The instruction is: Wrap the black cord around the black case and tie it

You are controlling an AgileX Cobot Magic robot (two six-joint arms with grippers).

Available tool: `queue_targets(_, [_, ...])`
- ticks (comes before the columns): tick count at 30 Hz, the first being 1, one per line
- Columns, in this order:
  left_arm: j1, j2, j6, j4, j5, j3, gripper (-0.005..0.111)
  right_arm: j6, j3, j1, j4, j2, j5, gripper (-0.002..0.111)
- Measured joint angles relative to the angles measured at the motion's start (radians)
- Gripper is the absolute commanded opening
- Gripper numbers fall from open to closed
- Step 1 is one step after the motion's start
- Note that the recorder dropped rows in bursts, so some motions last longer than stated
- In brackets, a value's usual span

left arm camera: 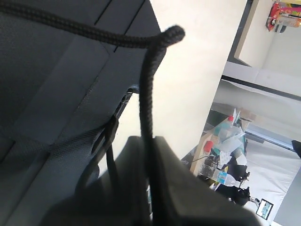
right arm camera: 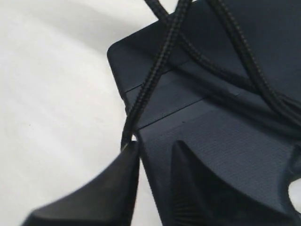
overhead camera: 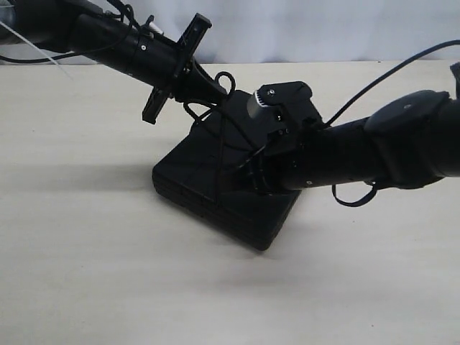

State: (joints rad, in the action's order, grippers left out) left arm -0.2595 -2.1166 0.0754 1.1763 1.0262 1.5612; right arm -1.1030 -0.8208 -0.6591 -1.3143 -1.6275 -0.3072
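The black case (overhead camera: 194, 183) lies flat on the table, mid-scene. The black cord (overhead camera: 221, 154) crosses its top in several strands. My left gripper (overhead camera: 218, 90) hangs over the case's far edge, shut on the cord. In the left wrist view the cord (left arm camera: 146, 94) rises from between the closed fingers (left arm camera: 136, 160), bends sharply, and runs across the case (left arm camera: 51, 94). My right gripper (overhead camera: 243, 171) sits low over the case top. Its fingertips (right arm camera: 127, 155) are parted near a cord strand (right arm camera: 157, 70) beside the case's edge (right arm camera: 120, 70).
The cream tabletop (overhead camera: 86, 273) surrounds the case on all sides. A loose cable loop (overhead camera: 352, 199) hangs under my right arm. A white backdrop (overhead camera: 323, 29) stands behind the table. Past the table edge is a cluttered bench (left arm camera: 225, 150).
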Motion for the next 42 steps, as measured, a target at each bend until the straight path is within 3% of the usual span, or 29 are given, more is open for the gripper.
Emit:
queue_targets(5, [0.000,0.000,0.000,0.000,-0.004,0.000,0.000,0.000,0.000,-0.041,-0.037,0.000,0.070,0.045])
queue_targets(13, [0.000,0.000,0.000,-0.002,-0.007,0.000,0.000,-0.017,0.000,-0.041,-0.111,-0.015,0.086,0.045])
queue_targets(21, [0.000,0.000,0.000,-0.005,-0.007,0.000,0.000,-0.361,-0.002,-0.041,-0.398,-0.077,-0.032,0.045])
queue_targets(35, [0.000,0.000,0.000,-0.013,-0.008,0.000,0.000,-0.419,-0.049,-0.041,-0.428,-0.134,-0.010,0.044])
queue_targets(37, [0.000,0.000,0.000,-0.013,-0.008,0.000,0.000,-0.419,-0.065,-0.041,-0.428,-0.152,-0.018,0.039])
queue_targets(41, [0.000,0.000,0.002,-0.013,-0.008,0.000,0.000,-0.429,-0.081,-0.041,-0.430,-0.168,-0.044,0.005])
queue_targets(42, [0.000,0.000,0.009,-0.013,-0.008,0.000,0.000,-0.431,-0.081,-0.041,-0.430,-0.168,-0.053,0.004])
